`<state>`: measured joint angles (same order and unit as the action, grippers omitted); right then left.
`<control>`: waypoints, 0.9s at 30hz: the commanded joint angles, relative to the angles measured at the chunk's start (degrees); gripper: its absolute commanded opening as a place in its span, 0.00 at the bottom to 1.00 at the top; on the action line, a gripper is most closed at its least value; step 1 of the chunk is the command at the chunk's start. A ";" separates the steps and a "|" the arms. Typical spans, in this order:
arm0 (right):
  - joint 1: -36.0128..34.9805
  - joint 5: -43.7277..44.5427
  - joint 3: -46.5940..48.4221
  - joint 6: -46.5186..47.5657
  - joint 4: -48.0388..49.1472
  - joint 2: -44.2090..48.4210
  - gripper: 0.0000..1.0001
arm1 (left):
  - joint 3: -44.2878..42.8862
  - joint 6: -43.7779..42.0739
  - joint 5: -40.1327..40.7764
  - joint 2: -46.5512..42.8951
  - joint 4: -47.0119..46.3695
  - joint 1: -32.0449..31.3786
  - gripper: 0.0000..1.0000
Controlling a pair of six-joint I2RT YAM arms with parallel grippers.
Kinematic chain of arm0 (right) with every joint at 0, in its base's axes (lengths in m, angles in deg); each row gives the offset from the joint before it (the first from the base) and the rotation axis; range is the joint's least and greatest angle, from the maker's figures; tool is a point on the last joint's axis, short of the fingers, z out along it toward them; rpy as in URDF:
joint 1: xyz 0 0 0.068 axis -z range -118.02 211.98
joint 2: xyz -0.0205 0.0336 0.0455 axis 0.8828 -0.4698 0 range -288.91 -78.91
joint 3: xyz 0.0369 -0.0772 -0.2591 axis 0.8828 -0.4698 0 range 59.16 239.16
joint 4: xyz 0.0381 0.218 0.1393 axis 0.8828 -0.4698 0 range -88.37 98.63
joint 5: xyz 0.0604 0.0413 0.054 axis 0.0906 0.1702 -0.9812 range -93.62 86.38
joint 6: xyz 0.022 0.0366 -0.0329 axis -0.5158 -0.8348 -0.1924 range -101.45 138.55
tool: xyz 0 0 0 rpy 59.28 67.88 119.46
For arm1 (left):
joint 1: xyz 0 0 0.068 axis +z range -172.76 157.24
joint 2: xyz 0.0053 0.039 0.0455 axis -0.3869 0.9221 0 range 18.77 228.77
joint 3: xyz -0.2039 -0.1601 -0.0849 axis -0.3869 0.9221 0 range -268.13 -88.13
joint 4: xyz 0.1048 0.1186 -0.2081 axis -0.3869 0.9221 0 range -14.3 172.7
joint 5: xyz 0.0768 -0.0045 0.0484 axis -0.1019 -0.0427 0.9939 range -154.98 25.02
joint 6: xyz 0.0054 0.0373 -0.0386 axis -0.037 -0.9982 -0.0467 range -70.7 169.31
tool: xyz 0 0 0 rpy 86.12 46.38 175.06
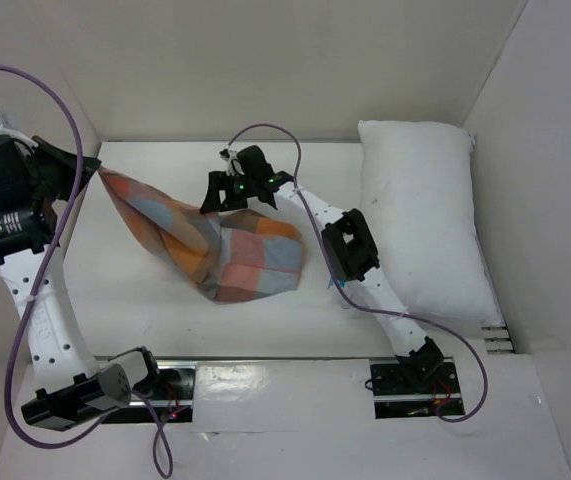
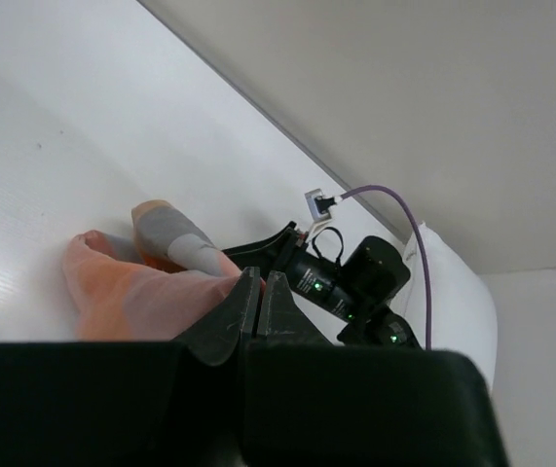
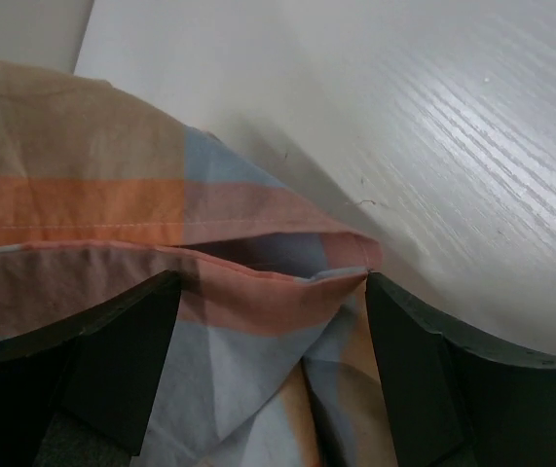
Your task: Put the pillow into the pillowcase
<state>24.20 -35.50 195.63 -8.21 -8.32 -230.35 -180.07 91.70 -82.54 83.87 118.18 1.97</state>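
So up close it's basically all pillowcase [image 3: 161,195]: orange, light blue and greyish checks, pretty rumpled. Two stitched hems run side by side across the middle and meet at a corner right by the right-hand finger. The right gripper [image 3: 270,292] has its dark fingers [image 3: 122,360] spread wide, with cloth bunched in the gap, not pinched. White wood-grain table [image 3: 453,117] fills the upper right.

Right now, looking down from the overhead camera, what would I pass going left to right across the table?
left gripper → pillowcase, whose corner that gripper pinches → pillow. The right gripper hangs over the pillowcase, so it has no clear place in the order.
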 commanded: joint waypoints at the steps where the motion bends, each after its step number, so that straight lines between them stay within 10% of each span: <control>1: -0.62 -2.83 2.31 -0.31 1.04 0.18 0.84 | -0.17 -0.03 0.77 -0.41 -1.35 0.32 0.00; 5: -1.15 -3.45 -0.92 -0.31 0.95 0.00 0.84 | -0.17 -0.03 0.77 -0.41 -1.35 0.32 0.00; 10: -1.16 -5.83 -3.31 -1.98 4.65 3.77 0.00 | 0.36 -0.03 0.77 -0.41 -1.35 0.32 0.00; 27: 16.84 -1.96 -0.83 -0.39 7.00 31.18 0.00 | -12.36 -3.12 -24.88 18.13 -9.68 0.32 0.00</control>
<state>34.12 -37.57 193.66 -8.84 -6.83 -211.55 -186.34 88.42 -97.73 103.74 114.72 1.97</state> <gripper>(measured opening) 0.015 0.035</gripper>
